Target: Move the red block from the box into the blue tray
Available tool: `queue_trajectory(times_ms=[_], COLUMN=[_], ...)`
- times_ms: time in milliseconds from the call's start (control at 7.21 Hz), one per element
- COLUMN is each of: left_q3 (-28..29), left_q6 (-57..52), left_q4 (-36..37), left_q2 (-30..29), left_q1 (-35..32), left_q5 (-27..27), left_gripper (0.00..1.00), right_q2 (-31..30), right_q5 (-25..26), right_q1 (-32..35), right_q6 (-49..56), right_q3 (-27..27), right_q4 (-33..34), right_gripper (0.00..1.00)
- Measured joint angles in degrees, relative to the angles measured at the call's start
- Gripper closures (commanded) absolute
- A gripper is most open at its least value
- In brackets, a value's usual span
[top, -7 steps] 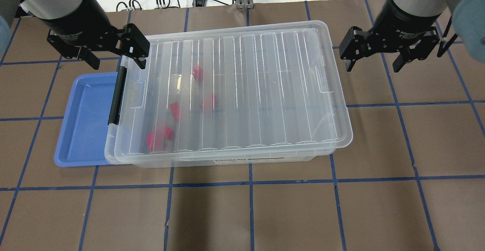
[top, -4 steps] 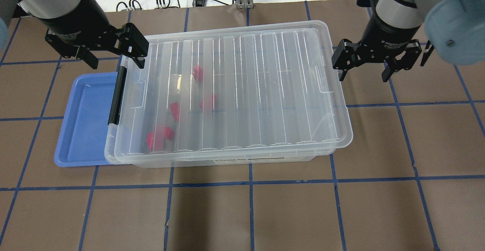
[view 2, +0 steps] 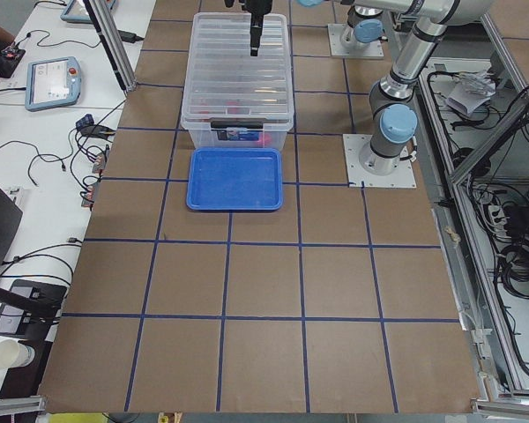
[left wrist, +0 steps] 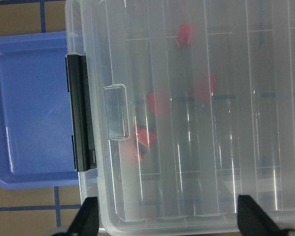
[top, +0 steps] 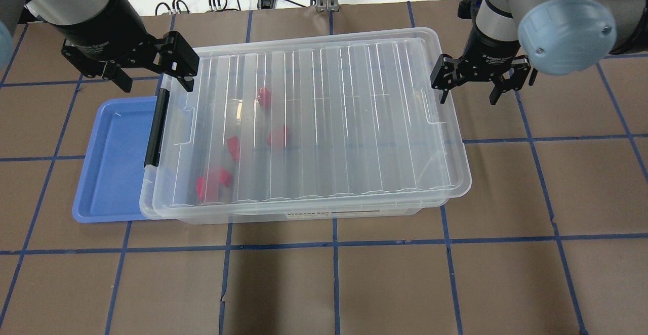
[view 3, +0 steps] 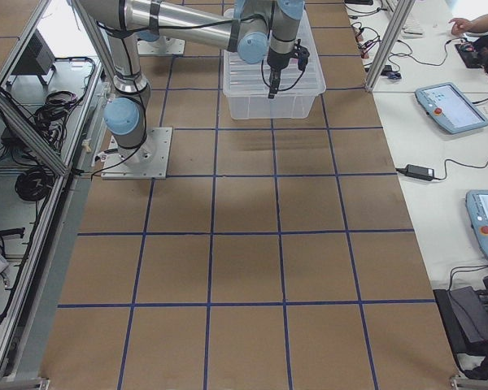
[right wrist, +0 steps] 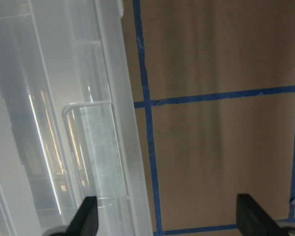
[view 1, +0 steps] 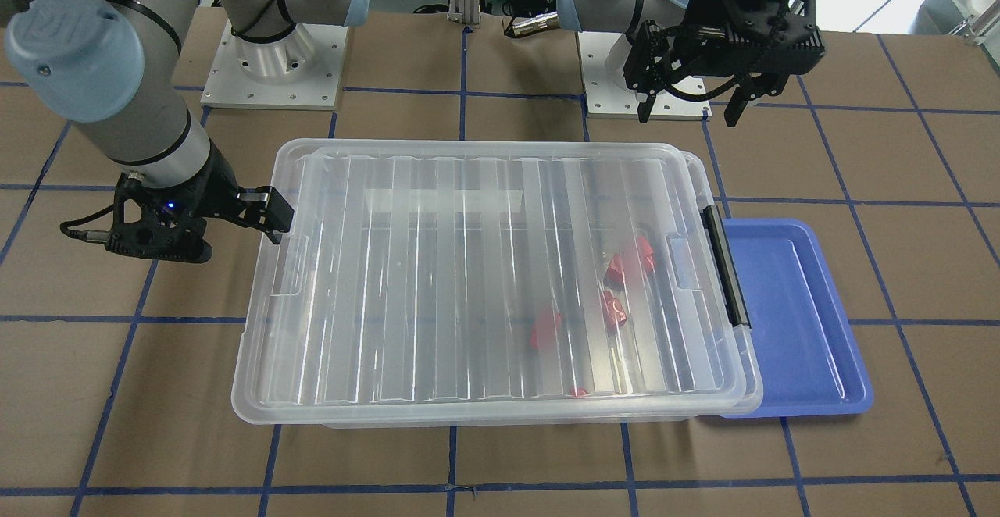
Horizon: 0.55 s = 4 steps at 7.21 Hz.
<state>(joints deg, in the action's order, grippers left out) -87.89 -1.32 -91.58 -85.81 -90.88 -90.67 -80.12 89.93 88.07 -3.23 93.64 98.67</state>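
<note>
Brown table paper gridded with blue tape carries the blue tray point(top: 109, 163) at far left, just beside the black latch point(top: 154, 130) of the box point(top: 354, 122). The left gripper point(top: 157, 87) hangs spread wide above that end's far corner. Red blocks point(top: 277, 136) lie blurred under the closed ribbed lid, right of it and nearer. The right gripper point(top: 468, 100), also spread, has one finger over the opposite short rim

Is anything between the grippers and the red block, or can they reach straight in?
Yes. The ribbed lid covers the box, with the red block beneath it. The left gripper and right gripper hang open near the box's short ends. The blue tray lies beside the black latch, unobstructed.
</note>
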Motion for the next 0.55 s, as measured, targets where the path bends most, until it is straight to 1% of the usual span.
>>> queue_trajectory(times_ms=[555], left_q3=[-0.8], left_q6=[0.1], left_q4=[0.0], left_q2=[0.4], left_q1=[-0.1], left_q5=[0.2], left_gripper=[0.0], right_q2=[1.8], right_q5=[0.2], right_q1=[0.0], right_q6=[0.5], right_q3=[0.8], right_q4=[0.5], right_gripper=[0.0])
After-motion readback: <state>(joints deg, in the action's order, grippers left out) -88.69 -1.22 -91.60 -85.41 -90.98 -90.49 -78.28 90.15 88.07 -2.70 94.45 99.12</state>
